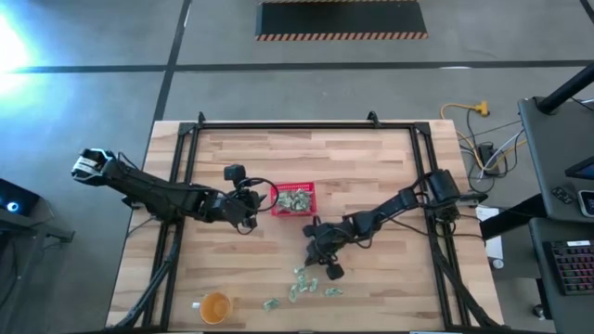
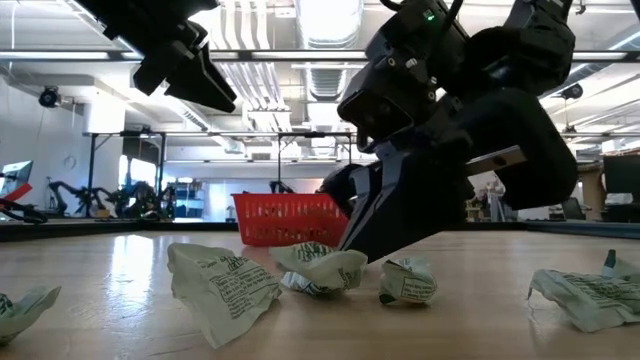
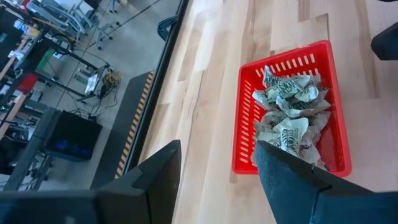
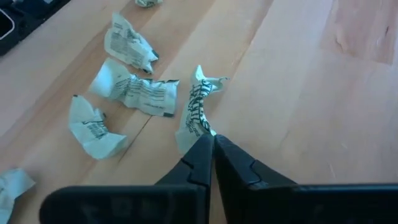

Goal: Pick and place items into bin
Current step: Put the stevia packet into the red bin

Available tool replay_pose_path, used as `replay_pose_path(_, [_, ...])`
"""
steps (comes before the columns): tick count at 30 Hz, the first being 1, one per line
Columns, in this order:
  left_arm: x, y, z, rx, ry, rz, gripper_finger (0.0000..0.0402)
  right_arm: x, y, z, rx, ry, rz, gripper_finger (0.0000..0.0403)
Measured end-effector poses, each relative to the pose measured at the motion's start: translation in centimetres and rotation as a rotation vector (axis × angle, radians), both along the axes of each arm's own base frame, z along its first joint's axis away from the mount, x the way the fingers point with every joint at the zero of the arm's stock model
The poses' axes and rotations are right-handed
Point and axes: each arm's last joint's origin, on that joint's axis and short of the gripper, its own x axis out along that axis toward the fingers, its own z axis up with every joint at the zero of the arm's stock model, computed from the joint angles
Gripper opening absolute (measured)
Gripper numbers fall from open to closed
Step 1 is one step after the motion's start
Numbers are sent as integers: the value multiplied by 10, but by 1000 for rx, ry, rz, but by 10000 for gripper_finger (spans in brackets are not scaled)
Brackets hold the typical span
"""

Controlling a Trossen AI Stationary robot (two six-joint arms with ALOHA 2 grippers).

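The red basket [image 1: 295, 199] stands mid-table on its base, with several crinkly green-and-white packets [image 3: 289, 112] inside. Other packets [image 4: 134, 90] lie loose on the wood near the front edge. My right gripper [image 4: 208, 142] is low over them, shut on one packet [image 4: 198, 109]. The low view shows that gripper [image 2: 352, 250] with its tips down at a packet [image 2: 322, 268]. My left gripper [image 3: 217, 180] hovers open beside the basket's left side [image 1: 249, 206], with nothing between its fingers. My right gripper pinches the packet's end nearest to it [image 4: 200, 129] between its two fingertips. The fingers slant down from the table's far right. The rest of the packet [image 4: 202, 87] stretches away from the tips and lies crumpled on the wood.
An orange cup [image 1: 215, 306] stands near the front left corner. Loose packets [image 1: 295, 290] are scattered between the cup and my right gripper. A black frame [image 1: 186, 186] borders the tabletop on both sides and at the back.
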Motion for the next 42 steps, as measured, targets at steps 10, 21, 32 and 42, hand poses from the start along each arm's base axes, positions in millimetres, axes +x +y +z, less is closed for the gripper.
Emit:
replay_pose_path(10, [0, 0, 0, 0, 1, 0, 190, -4, -4, 34, -90, -72, -20, 8])
replay_pose_path(21, [0, 0, 0, 0, 1, 1, 190, -15, -28, 84, -625, -213, -442, 8])
replay_pose_path(32, [0, 0, 0, 0, 1, 1, 190, -14, -64, 80, -692, -119, -585, 8])
replay_pose_path(42, [0, 0, 0, 0, 1, 0, 190, -14, -72, 78, -676, -89, -618, 45])
